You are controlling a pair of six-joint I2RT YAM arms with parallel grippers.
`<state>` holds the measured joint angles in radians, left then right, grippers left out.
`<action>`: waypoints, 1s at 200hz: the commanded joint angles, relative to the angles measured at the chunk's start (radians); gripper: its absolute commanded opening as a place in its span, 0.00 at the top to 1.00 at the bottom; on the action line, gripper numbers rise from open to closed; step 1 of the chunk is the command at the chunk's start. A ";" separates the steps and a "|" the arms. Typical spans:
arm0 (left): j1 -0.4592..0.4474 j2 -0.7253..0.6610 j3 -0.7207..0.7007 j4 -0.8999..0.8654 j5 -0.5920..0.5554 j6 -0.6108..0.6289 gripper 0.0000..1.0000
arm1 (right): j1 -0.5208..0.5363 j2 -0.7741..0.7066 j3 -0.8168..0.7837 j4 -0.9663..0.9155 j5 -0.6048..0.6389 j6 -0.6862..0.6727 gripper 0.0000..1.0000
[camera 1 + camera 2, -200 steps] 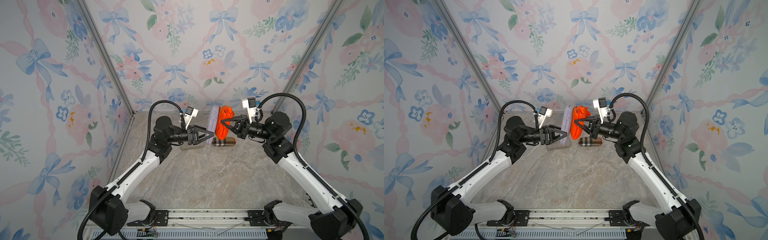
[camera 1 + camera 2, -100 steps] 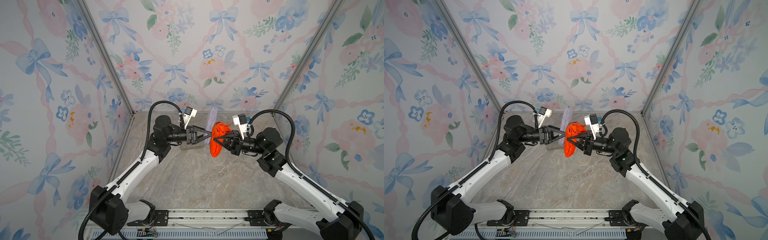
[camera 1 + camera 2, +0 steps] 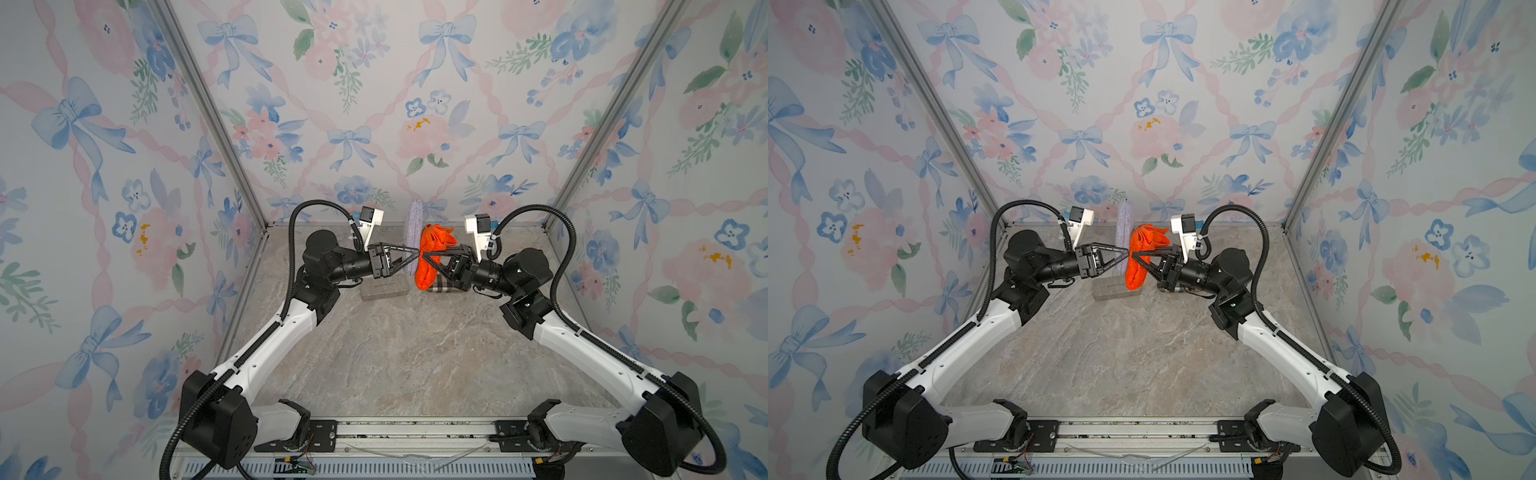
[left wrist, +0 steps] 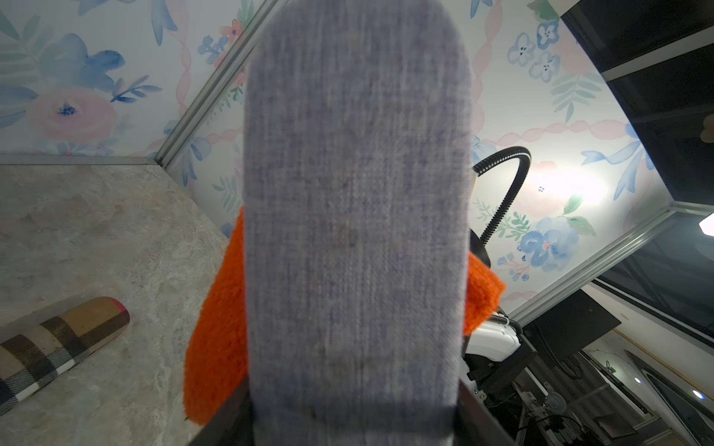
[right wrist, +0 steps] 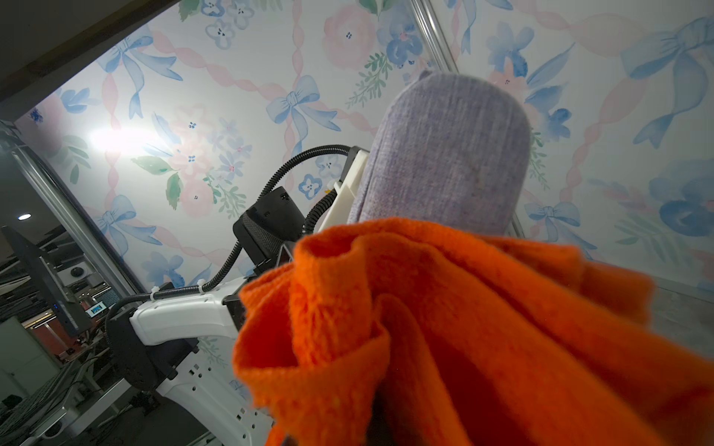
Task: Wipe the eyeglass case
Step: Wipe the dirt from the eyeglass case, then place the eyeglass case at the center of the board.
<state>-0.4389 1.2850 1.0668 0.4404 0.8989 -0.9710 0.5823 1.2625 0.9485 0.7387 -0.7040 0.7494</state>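
Eyeglass case (image 3: 416, 224), lilac-grey, is held upright above the surface (image 3: 395, 353), pinched between the left jaws; an orange cloth (image 3: 424, 274), gripped by the closed right jaws, is pressed against it.

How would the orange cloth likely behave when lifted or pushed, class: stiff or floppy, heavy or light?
Probably floppy: the cloth hangs in folds below the right gripper and bunches into soft ridges. Likely light: a pinch at one spot carries all of it. Its fuzzy pile would probably slide along the case.
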 commanded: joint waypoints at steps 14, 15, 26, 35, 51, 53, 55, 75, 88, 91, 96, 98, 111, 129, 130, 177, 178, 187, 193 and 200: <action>-0.031 0.005 -0.001 0.101 -0.001 -0.053 0.90 | 0.083 0.044 -0.057 0.191 -0.019 0.102 1.00; -0.031 0.005 -0.001 0.101 -0.001 -0.053 0.90 | 0.081 0.044 -0.057 0.189 -0.019 0.101 1.00; -0.031 0.004 -0.001 0.103 0.003 -0.057 0.90 | 0.049 0.048 -0.043 0.168 -0.030 0.094 1.00; -0.033 0.001 -0.006 0.106 0.006 -0.061 0.90 | 0.013 0.057 -0.024 0.160 -0.044 0.099 1.00; -0.040 -0.014 -0.025 0.106 0.013 -0.064 0.90 | -0.060 0.078 0.022 0.172 -0.062 0.136 1.00; -0.041 -0.016 -0.029 0.106 0.012 -0.064 0.90 | -0.069 0.082 0.029 0.172 -0.062 0.140 1.00; -0.041 -0.018 -0.033 0.106 0.012 -0.064 0.90 | -0.077 0.084 0.036 0.174 -0.063 0.146 1.00; -0.052 -0.042 -0.078 0.106 0.005 -0.067 0.90 | -0.141 0.118 0.107 0.171 -0.071 0.182 1.00; -0.057 -0.059 -0.116 0.106 -0.008 -0.070 0.89 | -0.170 0.127 0.132 0.153 -0.074 0.191 1.00; -0.056 -0.063 -0.126 0.106 -0.009 -0.070 0.89 | -0.175 0.127 0.135 0.146 -0.073 0.190 1.00; -0.058 -0.069 -0.143 0.106 -0.014 -0.072 0.89 | -0.189 0.124 0.137 0.131 -0.073 0.189 1.00; -0.059 -0.070 -0.148 0.106 -0.017 -0.073 0.89 | -0.194 0.122 0.136 0.125 -0.072 0.188 1.00; -0.066 -0.079 -0.198 0.094 -0.043 -0.072 0.89 | -0.230 0.098 0.118 0.081 -0.069 0.183 1.00; -0.087 -0.072 -0.234 -0.023 -0.127 -0.006 0.90 | -0.286 0.042 0.078 -0.030 -0.068 0.153 1.00; -0.088 -0.070 -0.236 -0.034 -0.135 -0.001 0.89 | -0.289 0.038 0.075 -0.039 -0.069 0.151 1.00; -0.186 0.016 -0.295 -0.397 -0.634 -0.010 0.92 | -0.325 -0.159 -0.009 -0.514 -0.033 -0.104 1.00; -0.188 0.018 -0.297 -0.400 -0.641 -0.015 0.92 | -0.324 -0.163 -0.011 -0.520 -0.032 -0.108 1.00; -0.218 0.034 -0.305 -0.428 -0.703 -0.056 0.91 | -0.325 -0.197 -0.033 -0.557 -0.018 -0.117 1.00; -0.239 0.044 -0.304 -0.452 -0.745 -0.076 0.92 | -0.325 -0.217 -0.046 -0.581 -0.009 -0.154 1.00; -0.272 0.059 -0.296 -0.489 -0.792 -0.095 0.92 | -0.325 -0.236 -0.059 -0.605 0.000 -0.166 1.00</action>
<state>-0.6392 1.3087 0.7765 0.1112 0.3660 -0.9936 0.2569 1.0946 0.9379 0.3355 -0.7399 0.7158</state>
